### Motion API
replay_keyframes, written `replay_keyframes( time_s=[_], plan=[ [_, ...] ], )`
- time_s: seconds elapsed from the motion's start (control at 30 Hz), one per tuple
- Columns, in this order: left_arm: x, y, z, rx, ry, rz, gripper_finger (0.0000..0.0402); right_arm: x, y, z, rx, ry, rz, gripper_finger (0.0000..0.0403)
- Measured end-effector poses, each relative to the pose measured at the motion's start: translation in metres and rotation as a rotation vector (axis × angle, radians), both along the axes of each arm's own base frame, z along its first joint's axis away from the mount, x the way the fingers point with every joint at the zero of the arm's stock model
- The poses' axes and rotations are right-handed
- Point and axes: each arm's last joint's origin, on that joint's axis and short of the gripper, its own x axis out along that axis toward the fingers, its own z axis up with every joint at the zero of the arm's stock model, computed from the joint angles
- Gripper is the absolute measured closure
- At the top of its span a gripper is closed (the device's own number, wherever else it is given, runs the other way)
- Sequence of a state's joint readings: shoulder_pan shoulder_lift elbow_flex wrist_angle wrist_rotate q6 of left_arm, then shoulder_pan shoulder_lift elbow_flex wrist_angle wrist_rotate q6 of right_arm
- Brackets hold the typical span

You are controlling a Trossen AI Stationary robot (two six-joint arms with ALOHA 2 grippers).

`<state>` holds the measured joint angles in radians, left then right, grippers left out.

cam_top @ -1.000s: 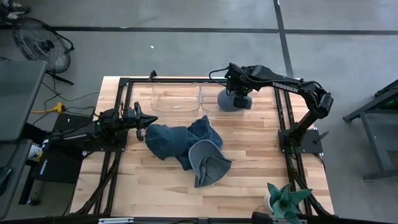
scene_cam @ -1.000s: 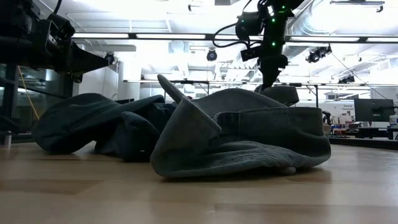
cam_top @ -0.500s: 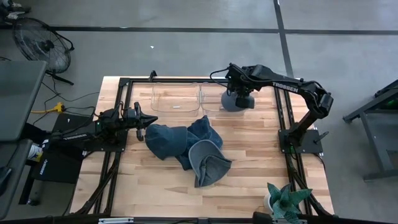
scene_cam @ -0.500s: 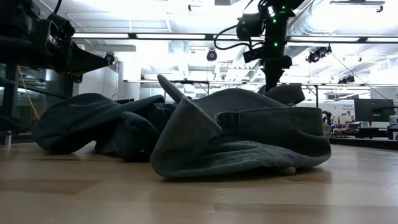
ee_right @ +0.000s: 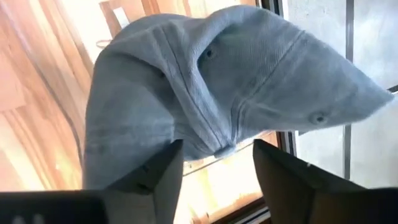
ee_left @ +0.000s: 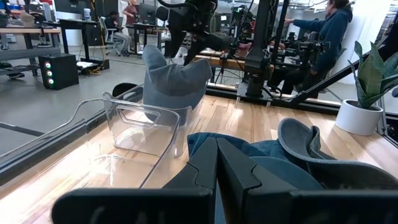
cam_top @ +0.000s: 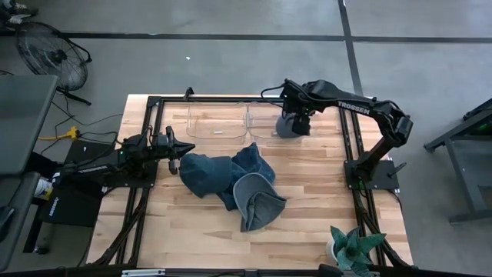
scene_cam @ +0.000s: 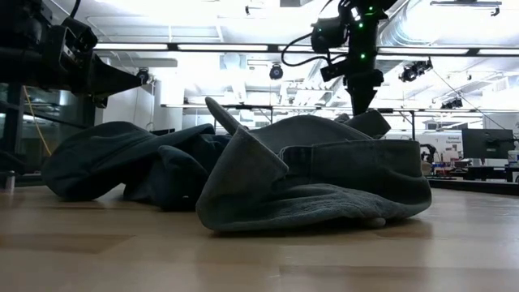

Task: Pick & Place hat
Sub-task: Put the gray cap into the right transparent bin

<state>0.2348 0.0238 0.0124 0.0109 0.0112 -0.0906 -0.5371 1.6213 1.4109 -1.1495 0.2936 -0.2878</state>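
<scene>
Wooden planks of the table (cam_top: 307,223) lie bare along the near edge and on the right side, where only a potted plant (cam_top: 352,250) stands at the corner. At the far edge two clear plastic bins (cam_top: 217,121) sit side by side, touching. The right gripper (cam_top: 293,117) hangs over the right-hand bin, its fingers (ee_right: 155,171) opening to let go of a grey hat (cam_top: 287,126), which is below it above the bin. Near the table's middle a heap of dark blue hats (cam_top: 231,185) sprawls, one with its brim turned up toward the near edge. The left gripper (cam_top: 184,148) waits at the left edge just beside the heap, fingers (ee_left: 205,168) pressed together with nothing between them. People (ee_left: 323,37) stand beyond the table among desks.
</scene>
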Motion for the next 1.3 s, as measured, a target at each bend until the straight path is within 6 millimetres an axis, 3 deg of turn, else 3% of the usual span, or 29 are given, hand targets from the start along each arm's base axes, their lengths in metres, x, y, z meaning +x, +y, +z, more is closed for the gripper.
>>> replay_keyframes(
  time_s=[0.13,0.47,0.8,1.07,1.3],
  plan=[
    [0.000,0.000,0.000,0.000,0.000,0.000,0.0401,-0.007,0.004,0.012,-0.010,-0.049,-0.014,0.0188],
    [0.000,0.000,0.000,0.000,0.000,0.000,0.0401,-0.037,0.027,0.056,0.020,-0.271,-0.030,0.0186],
    [0.000,0.000,0.000,0.000,0.000,0.000,0.0401,-0.057,0.052,0.083,0.196,-0.482,0.168,0.0190],
    [0.000,0.000,0.000,0.000,0.000,0.001,0.0401,-0.049,0.068,0.078,0.359,-0.548,0.326,0.0194],
    [0.000,0.000,0.000,0.000,0.000,0.000,0.0401,-0.034,0.097,0.030,0.502,-0.470,0.396,0.0194]
  ],
)
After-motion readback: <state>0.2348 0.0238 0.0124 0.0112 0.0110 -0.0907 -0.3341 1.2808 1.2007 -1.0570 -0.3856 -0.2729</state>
